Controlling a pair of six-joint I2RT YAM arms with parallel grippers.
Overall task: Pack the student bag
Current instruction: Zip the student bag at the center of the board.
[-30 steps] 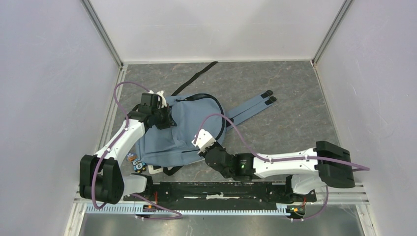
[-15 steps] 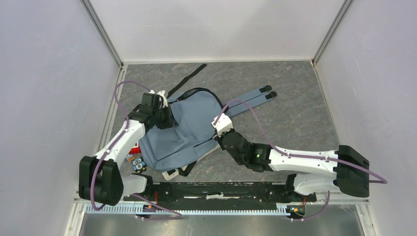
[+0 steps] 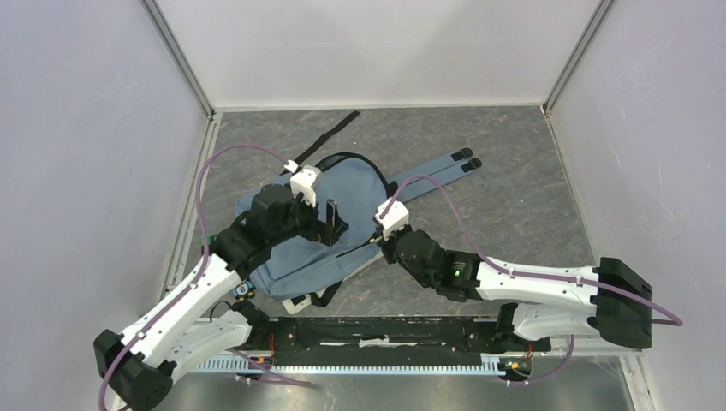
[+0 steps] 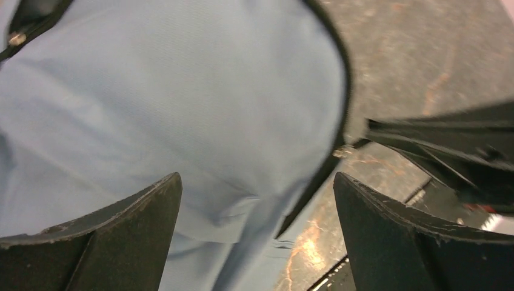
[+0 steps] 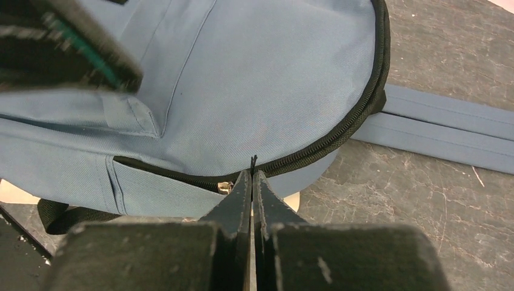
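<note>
The student bag point(image 3: 342, 193), grey-blue with a black zip, lies flat on the dark table, left of centre. Its blue shoulder straps point(image 3: 432, 175) trail to the right. My left gripper point(image 3: 331, 224) hovers over the bag's middle, open wide, with bag fabric point(image 4: 182, 91) and bare table below its fingers point(image 4: 121, 242). My right gripper point(image 3: 379, 241) is at the bag's right edge. It is shut on a thin black zip pull point(image 5: 253, 161), beside the brass slider point(image 5: 225, 188) on the main zip point(image 5: 339, 136).
A white flat item point(image 3: 297, 304) pokes out from under the bag's near edge. A small colourful owl-print thing point(image 3: 242, 290) lies by the left arm. A black strap point(image 3: 334, 133) runs toward the back. Side walls stand close on both sides.
My left gripper has let go just left of the bag's middle, opened wide and swung right over the bag. My right gripper stayed shut, pulled up and right early on, then held still.
</note>
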